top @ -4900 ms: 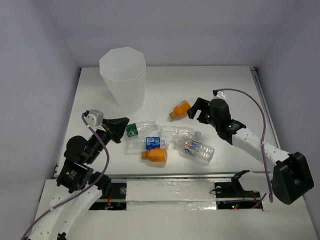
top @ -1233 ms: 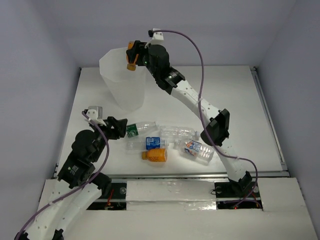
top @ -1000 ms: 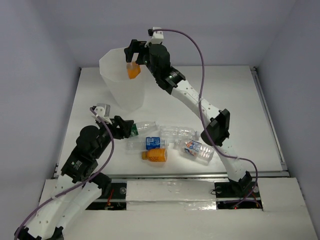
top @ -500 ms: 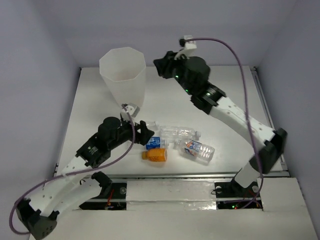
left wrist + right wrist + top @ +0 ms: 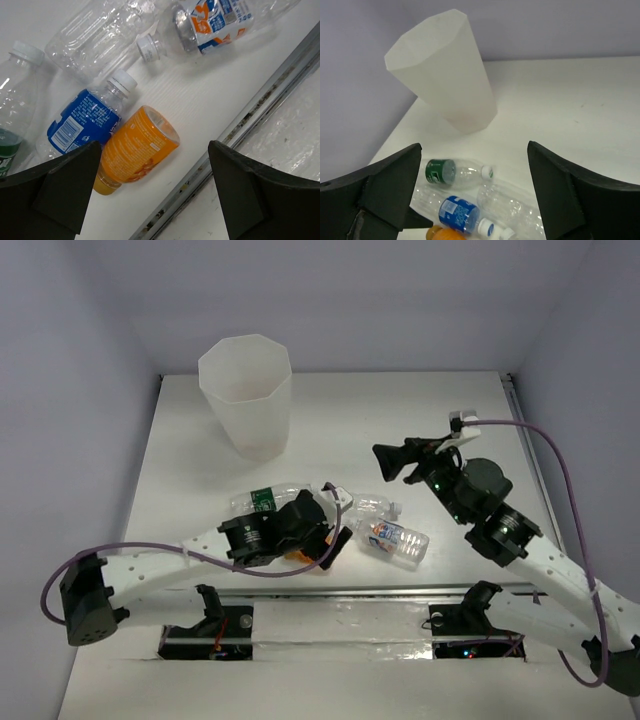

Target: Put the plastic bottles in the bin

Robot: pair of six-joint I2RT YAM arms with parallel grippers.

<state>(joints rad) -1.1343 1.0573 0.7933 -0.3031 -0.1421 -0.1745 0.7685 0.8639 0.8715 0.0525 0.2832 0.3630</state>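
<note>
Where the bin stands: the tall white bin [image 5: 246,390] is upright at the far left of the table [image 5: 420,410], well apart from both grippers.
Bottles: five lie on their sides in a loose cluster near the table's front edge.
Orange bottle: the stubby orange bottle [image 5: 137,147] lies nearest the front rail [image 5: 250,125], side by side with the blue-label bottle [image 5: 87,122] and touching it.
Other bottles: the green-label bottle [image 5: 12,100] is at the left of the cluster. A clear bottle [image 5: 100,35] with no label lies farther back. The orange-and-blue-label bottle [image 5: 215,20] is at the right.
Left gripper: the left gripper [image 5: 153,145] hangs over the orange bottle with its fingers wide apart, one on either side, gripping nothing. Whether they touch the bottle cannot be told.
Right gripper: the right gripper [image 5: 473,144] is raised above the right half of the table, fingers spread wide and empty, pointing toward the bin.
</note>
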